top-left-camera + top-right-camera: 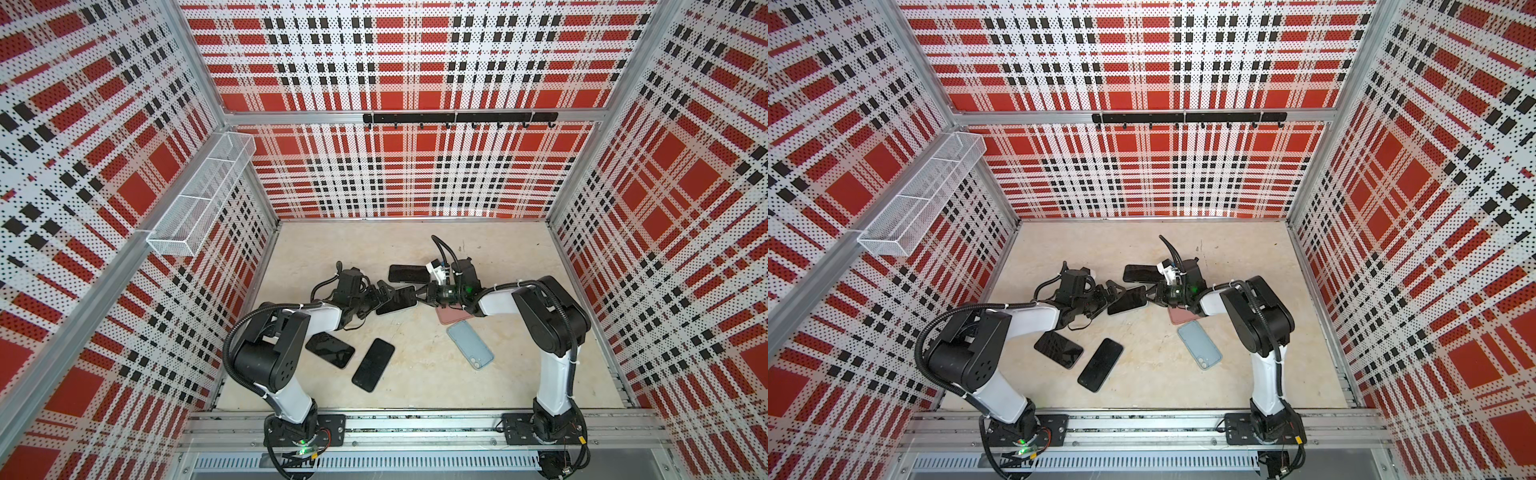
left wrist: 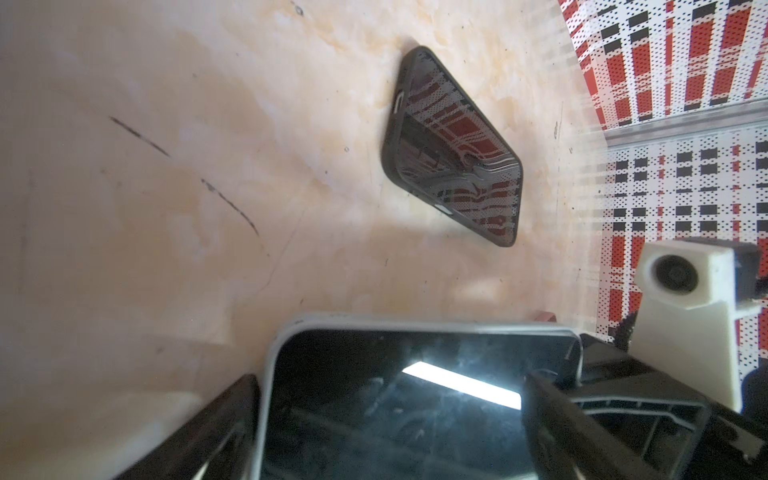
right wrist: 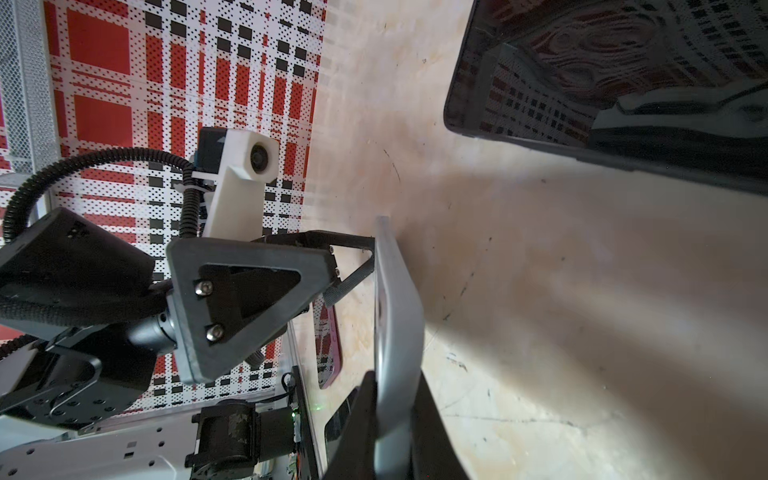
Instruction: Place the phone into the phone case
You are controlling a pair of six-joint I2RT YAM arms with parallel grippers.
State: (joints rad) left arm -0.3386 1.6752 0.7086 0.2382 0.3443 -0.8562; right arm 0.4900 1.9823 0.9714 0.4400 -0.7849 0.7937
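A dark-screened phone (image 1: pixel 398 301) (image 1: pixel 1127 300) with a light grey rim hangs above the table's middle between both grippers. My left gripper (image 1: pixel 384 293) (image 2: pixel 390 415) spans the phone (image 2: pixel 374 374) across its width, jaws wide and not yet closed on its long edges. From the other end, my right gripper (image 1: pixel 417 293) (image 3: pixel 395 395) is shut on the phone (image 3: pixel 399 311), pinching its thin body. An empty light blue phone case (image 1: pixel 469 344) (image 1: pixel 1199 344) lies right of centre. A pink case (image 1: pixel 451 314) is partly hidden under the right arm.
A phone in a black case (image 1: pixel 409 273) (image 2: pixel 453 145) (image 3: pixel 602 83) lies just behind the grippers. Two more dark phones (image 1: pixel 330 350) (image 1: pixel 372 364) lie in front of the left arm. Plaid walls enclose the table; a wire basket (image 1: pixel 199 187) hangs on the left wall.
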